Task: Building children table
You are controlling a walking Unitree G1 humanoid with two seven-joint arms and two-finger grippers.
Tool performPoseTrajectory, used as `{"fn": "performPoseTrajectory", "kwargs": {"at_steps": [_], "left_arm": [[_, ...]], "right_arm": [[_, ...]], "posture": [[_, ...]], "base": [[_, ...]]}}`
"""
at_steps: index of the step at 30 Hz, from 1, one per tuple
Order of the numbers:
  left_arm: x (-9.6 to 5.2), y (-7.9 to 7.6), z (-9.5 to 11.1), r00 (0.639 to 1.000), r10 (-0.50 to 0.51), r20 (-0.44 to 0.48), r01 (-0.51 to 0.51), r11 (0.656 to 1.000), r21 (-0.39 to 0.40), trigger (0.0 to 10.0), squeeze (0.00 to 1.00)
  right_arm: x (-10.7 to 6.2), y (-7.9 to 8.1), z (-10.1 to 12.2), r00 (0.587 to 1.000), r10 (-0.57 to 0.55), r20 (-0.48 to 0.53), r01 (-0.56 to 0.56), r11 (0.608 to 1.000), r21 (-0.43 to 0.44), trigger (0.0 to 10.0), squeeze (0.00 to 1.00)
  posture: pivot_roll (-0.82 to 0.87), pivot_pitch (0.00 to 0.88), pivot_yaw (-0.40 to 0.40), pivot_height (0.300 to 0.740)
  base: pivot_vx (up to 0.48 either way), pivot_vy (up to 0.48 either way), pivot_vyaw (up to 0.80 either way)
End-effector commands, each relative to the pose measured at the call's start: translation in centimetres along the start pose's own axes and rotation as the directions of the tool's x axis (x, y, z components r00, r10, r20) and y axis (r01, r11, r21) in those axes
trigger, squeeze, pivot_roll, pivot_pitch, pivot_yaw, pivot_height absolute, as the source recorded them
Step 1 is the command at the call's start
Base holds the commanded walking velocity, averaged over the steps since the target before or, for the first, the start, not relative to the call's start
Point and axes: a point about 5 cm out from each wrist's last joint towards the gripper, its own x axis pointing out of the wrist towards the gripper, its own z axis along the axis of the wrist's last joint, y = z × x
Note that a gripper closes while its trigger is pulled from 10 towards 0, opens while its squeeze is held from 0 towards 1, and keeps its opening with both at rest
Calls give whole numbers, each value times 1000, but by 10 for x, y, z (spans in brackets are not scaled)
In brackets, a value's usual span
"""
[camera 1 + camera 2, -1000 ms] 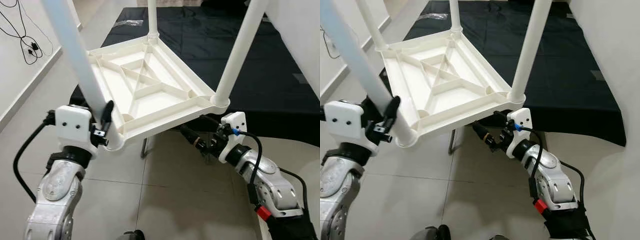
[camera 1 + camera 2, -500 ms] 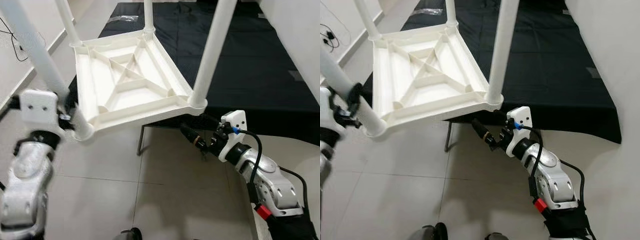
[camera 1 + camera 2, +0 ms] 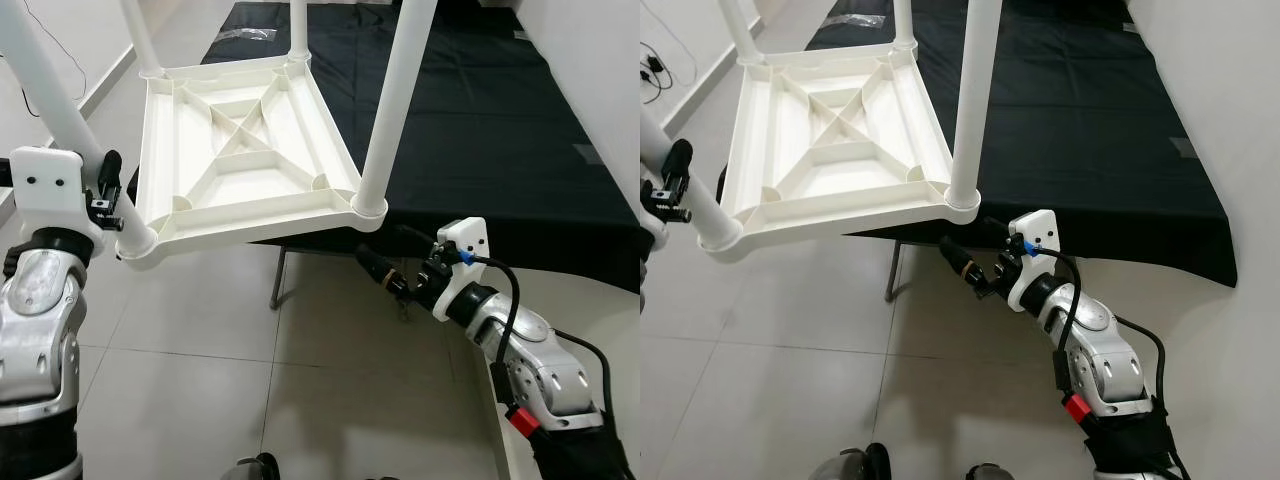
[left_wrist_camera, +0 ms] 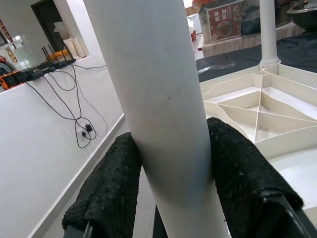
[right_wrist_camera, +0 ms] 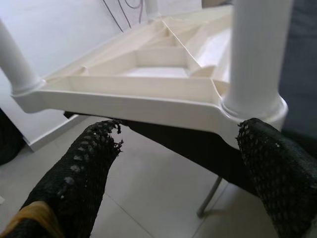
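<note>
Left eye view: the white plastic children's table [image 3: 245,165] is upside down, its ribbed underside facing up and its legs pointing upward, tilted so the near edge hangs out over the tiled floor [image 3: 200,380] while the far part lies over the black-covered desk [image 3: 500,130].
Why inverted: most likely so that the legs can be pushed down into the corner sockets from above.
Left hand: the left hand [image 4: 171,188] is clamped on the round white plastic leg [image 4: 158,99] at the near left corner, one black pad on each side of it, just above the socket [image 3: 135,240]; this grip seems to carry and steady the whole top.
Right hand: the right hand [image 5: 178,168] is spread wide and holds nothing; it sits just under the near right corner, below the socket [image 5: 255,106] of the second near leg [image 3: 390,110], apart from the plastic. My guess is that it waits there to support or catch that corner.
Legs counted: four, one standing in each corner; the two far ones [image 3: 298,30] [image 3: 140,35] are cut off by the frame's top.
Table tops: one.
Hands: two, one gripping, one free.
Desk leg: one thin metal leg [image 3: 278,278] shows under the black cloth.
Stage: judged late, all four legs seated.
</note>
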Motion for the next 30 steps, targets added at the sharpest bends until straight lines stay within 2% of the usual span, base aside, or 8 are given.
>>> {"fn": "performPoseTrajectory", "kwargs": {"at_steps": [1,6,7,17,18,19,20,30], "left_arm": [[3,7,17,995,28,94,-33,998,52,10000,0],[8,1,20,994,9,113,-13,999,36,10000,0],[7,-1,20,993,3,114,-7,1000,30,10000,0],[3,-9,24,991,-24,130,24,1000,5,10000,0],[2,-10,25,991,-26,129,26,1000,1,10000,0],[2,-10,25,991,-26,129,26,1000,1,10000,0],[1,-11,25,991,-28,129,28,1000,-2,10000,0],[2,-17,31,989,-38,143,40,999,-14,10000,0]], "right_arm": [[0,3,0,1000,10,-4,-10,1000,-1,10000,0],[10,7,16,994,13,109,-19,999,50,10000,0],[16,4,21,993,-18,117,13,999,37,10000,1000],[31,-46,49,918,-350,185,355,935,7,10000,996],[32,-46,51,924,-333,185,337,942,15,10000,192],[32,-46,51,924,-333,185,337,942,15,10000,192],[35,-40,53,940,-281,195,281,959,31,10000,0],[73,-16,60,955,-192,225,203,979,-24,10000,0]], "posture": [[4,223,-20,740],[0,226,-13,740],[6,229,-13,740],[29,241,-20,740],[29,245,-20,740],[29,245,-20,740],[31,246,-19,740],[41,245,-17,740]], "base": [[0,0,0],[0,0,0],[0,0,0],[0,0,0],[0,0,0],[0,0,0],[0,0,0],[0,0,0]]}}
